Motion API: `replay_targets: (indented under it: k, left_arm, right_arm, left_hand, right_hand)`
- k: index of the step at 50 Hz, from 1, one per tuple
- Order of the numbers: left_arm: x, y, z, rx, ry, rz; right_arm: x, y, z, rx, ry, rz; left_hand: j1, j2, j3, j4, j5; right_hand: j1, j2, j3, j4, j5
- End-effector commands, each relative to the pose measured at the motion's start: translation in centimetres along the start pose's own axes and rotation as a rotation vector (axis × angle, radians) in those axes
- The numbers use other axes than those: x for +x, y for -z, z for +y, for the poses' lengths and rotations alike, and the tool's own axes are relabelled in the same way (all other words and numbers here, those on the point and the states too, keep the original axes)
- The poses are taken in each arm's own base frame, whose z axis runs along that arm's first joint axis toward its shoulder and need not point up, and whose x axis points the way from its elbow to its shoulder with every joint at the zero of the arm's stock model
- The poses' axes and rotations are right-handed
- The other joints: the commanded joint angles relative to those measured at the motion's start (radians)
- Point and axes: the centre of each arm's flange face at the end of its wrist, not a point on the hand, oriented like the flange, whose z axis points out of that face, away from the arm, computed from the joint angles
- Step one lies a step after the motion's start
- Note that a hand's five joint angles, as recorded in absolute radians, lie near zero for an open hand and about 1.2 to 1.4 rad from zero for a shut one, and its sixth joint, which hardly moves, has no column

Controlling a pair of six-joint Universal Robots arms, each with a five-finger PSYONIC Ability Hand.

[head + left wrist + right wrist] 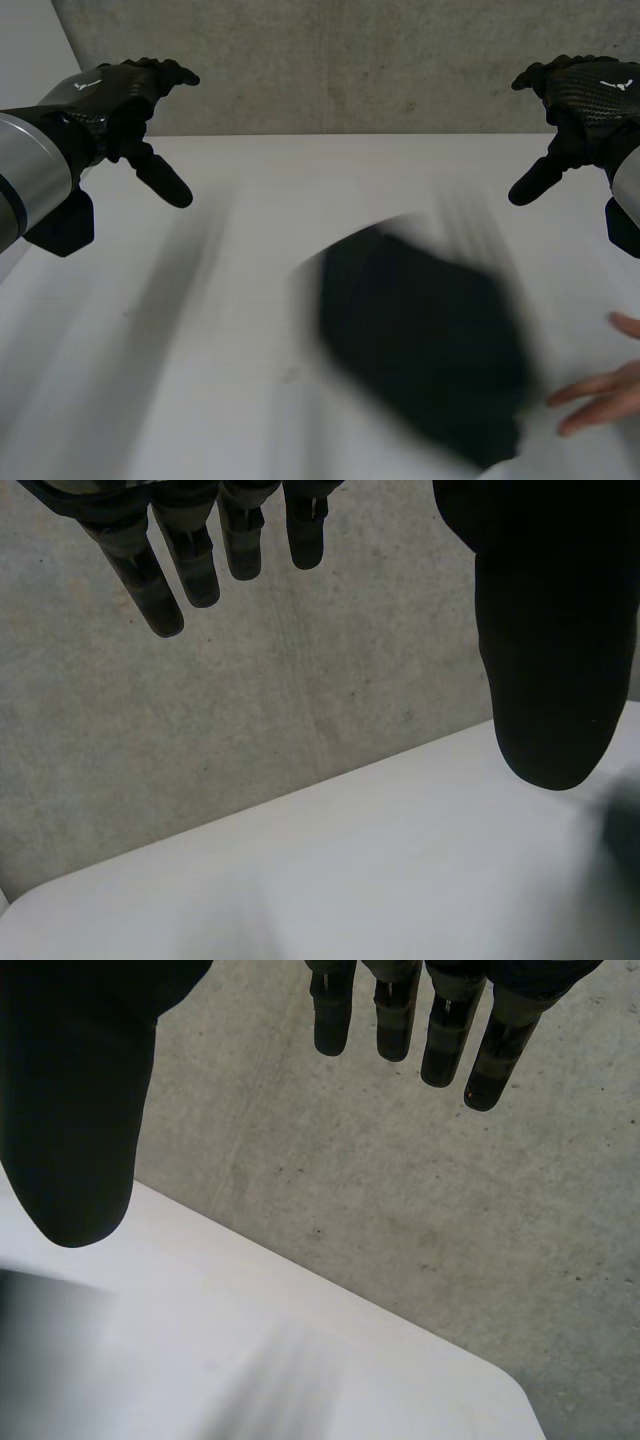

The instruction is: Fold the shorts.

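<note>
Stretching across the head view from 9 to 3 o'clock, the white tabletop (pixel 230 300) meets a grey concrete wall (pixel 350 60) at 12 o'clock. The shorts (pixel 425 350), a dark blur, are moving over the tabletop toward 5 o'clock of its middle. Their outline is too smeared to tell waistband from legs, or how flat they are. No fold looks begun, so I judge the task to be at its very start.

The left hand (pixel 135 95) hangs above the tabletop at 10 o'clock and the right hand (pixel 580 100) at 2 o'clock, both well apart from the shorts and from each other. Each is spread and holds nothing. In the left wrist view the thumb stands wide of the straight fingers (pixel 190 570), with bare wall and tabletop beyond them. The right wrist view shows the same of the right hand's fingers (pixel 440 1030). Held high and wide like this, they leave the middle of the tabletop free, which I take to be the reason for the pose.

A person's hand (pixel 600 395) reaches in at 4 o'clock, fingers straight, just beside the edge of the shorts; whether it touches them I cannot tell. Its nearness suggests the person is arranging the garment. The sensible next move is probably to wait until the shorts lie flat, then bring both hands down toward the cloth.
</note>
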Motion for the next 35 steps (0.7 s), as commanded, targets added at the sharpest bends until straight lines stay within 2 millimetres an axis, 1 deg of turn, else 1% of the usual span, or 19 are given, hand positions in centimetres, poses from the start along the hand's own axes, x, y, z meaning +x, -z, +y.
replay_targets:
  k: [1, 6, 13, 17, 20, 23, 25, 26, 28, 30, 32, 33, 35]
  left_arm:
    - [0.0, -0.2, 0.3, 0.003, -0.003, 0.000]
    - [0.1, -0.3, 0.5, 0.008, -0.005, 0.006]
    - [0.1, -1.3, 1.5, -0.024, -0.009, 0.005]
    - [0.3, -1.7, 2.2, -0.047, -0.016, 0.011]
    - [0.6, -2.1, 3.0, -0.078, -0.052, 0.024]
    - [1.5, -2.0, 3.9, -0.106, -0.109, 0.055]
    - [2.2, -1.8, 4.4, -0.122, -0.136, 0.077]
    - [2.8, -1.6, 4.9, -0.139, -0.158, 0.093]
    - [3.2, -1.5, 5.5, -0.155, -0.170, 0.100]
    - [3.2, -1.1, 6.3, -0.180, -0.177, 0.082]
    - [2.9, -0.9, 6.9, -0.207, -0.181, 0.053]
    - [2.5, -0.6, 7.7, -0.238, -0.185, 0.021]
    - [2.1, -0.2, 8.7, -0.276, -0.192, -0.009]
  right_arm:
    - [-0.1, 0.0, 0.0, 0.001, 0.000, -0.003]
    - [-0.2, 0.0, 0.1, -0.001, 0.000, -0.007]
    - [-0.3, -0.1, 0.4, -0.010, 0.009, -0.011]
    - [-0.6, -0.1, 0.5, -0.011, 0.015, -0.037]
    - [-1.2, -0.3, 0.8, -0.020, 0.024, -0.091]
    - [-2.1, -0.3, 1.7, -0.050, 0.067, -0.182]
    - [-3.1, -0.2, 3.0, -0.083, 0.121, -0.274]
    - [-3.4, -0.1, 3.5, -0.097, 0.140, -0.303]
    - [-4.0, 0.2, 4.6, -0.140, 0.167, -0.364]
    - [-5.3, 1.1, 6.4, -0.221, 0.188, -0.480]
    - [-6.6, 2.0, 7.2, -0.266, 0.181, -0.561]
    - [-7.9, 2.9, 8.0, -0.303, 0.174, -0.631]
    - [-8.8, 3.6, 8.6, -0.330, 0.172, -0.681]
  left_hand:
    - [0.016, 0.002, -0.023, -0.031, -0.047]
    - [0.016, 0.002, -0.023, -0.031, -0.047]
    - [0.016, 0.002, -0.023, -0.031, -0.047]
    - [0.016, 0.002, -0.023, -0.031, -0.047]
    - [0.025, 0.012, -0.014, -0.021, -0.037]
    - [0.049, 0.035, 0.010, 0.002, -0.013]
    - [0.052, 0.038, 0.013, 0.005, -0.011]
    - [0.052, 0.038, 0.013, 0.005, -0.011]
    - [0.052, 0.038, 0.013, 0.005, -0.011]
    - [0.052, 0.038, 0.013, 0.005, -0.011]
    - [0.069, 0.056, 0.030, 0.023, 0.007]
    - [0.087, 0.073, 0.048, 0.040, 0.025]
    - [0.110, 0.097, 0.071, 0.064, 0.048]
  right_hand:
    - [-0.006, -0.044, -0.023, -0.062, -0.058]
    - [-0.006, -0.044, -0.023, -0.062, -0.058]
    - [-0.006, -0.044, -0.023, -0.062, -0.058]
    - [-0.006, -0.044, -0.023, -0.062, -0.058]
    - [-0.006, -0.044, -0.023, -0.062, -0.058]
    - [-0.006, -0.044, -0.023, -0.062, -0.058]
    - [-0.006, -0.044, -0.023, -0.062, -0.058]
    - [-0.006, -0.044, -0.023, -0.062, -0.058]
    - [-0.006, -0.044, -0.023, -0.062, -0.058]
    - [-0.006, -0.044, -0.023, -0.062, -0.058]
    - [-0.006, -0.044, -0.023, -0.062, -0.058]
    - [-0.006, -0.044, -0.023, -0.062, -0.058]
    - [-0.006, -0.044, -0.023, -0.062, -0.058]
